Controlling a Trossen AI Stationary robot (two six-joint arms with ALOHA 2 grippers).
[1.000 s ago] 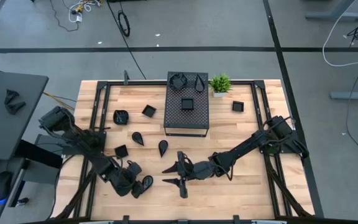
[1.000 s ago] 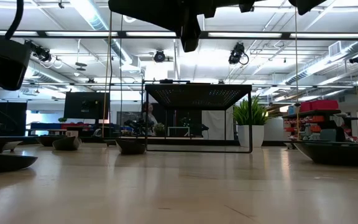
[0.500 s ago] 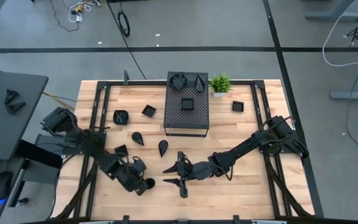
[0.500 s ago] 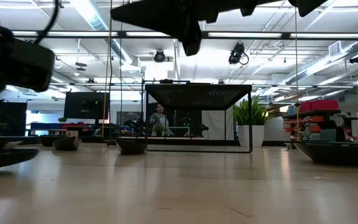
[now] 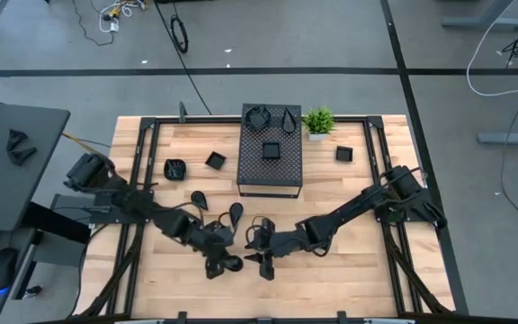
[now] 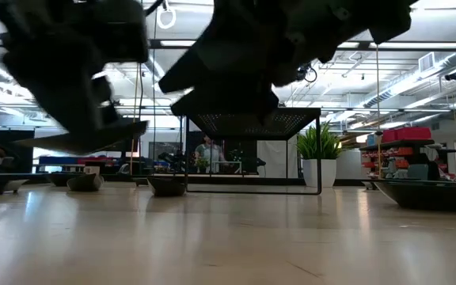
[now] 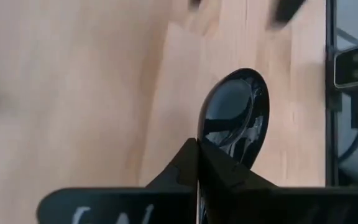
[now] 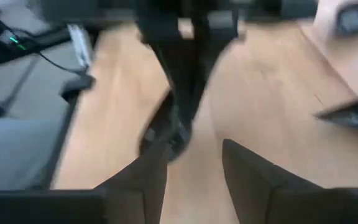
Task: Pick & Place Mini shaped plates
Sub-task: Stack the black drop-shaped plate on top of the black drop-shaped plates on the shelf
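Note:
A glossy black teardrop plate (image 7: pixel 236 112) is in my left gripper (image 5: pixel 226 265), which is shut on it near the table's front middle. The low view shows this plate (image 6: pixel 77 142) above the tabletop. My right gripper (image 5: pixel 264 247) hovers open just to the right, its fingers facing the left gripper. Two more teardrop plates (image 5: pixel 200 198) (image 5: pixel 236 212) rest on the wood behind my left arm. A rounded plate (image 5: pixel 176 168) and two square ones (image 5: pixel 215 160) (image 5: pixel 343 154) lie farther back. My left gripper pinches the teardrop plate's narrow pointed end (image 7: pixel 207 144) between its two shut fingers. The fingers slant down from the table's left and lie along the plate. The wide round end sticks out ahead of them. The plate is lifted clear of the table and tilted.
A black perforated box (image 5: pixel 271 171) stands at the back middle with three plates (image 5: pixel 272 150) on its top. A small green plant (image 5: pixel 318 120) is beside it. Bare wood (image 5: pixel 358 270) lies at the front right. A person stands far behind the table in the low view.
My left gripper has shut on the teardrop plate near the front left. It has then carried it up and toward the table's right, rolling the wrist as it went. The plate is now clear of the wood. My right gripper has sunk slightly and tipped downward, still open.

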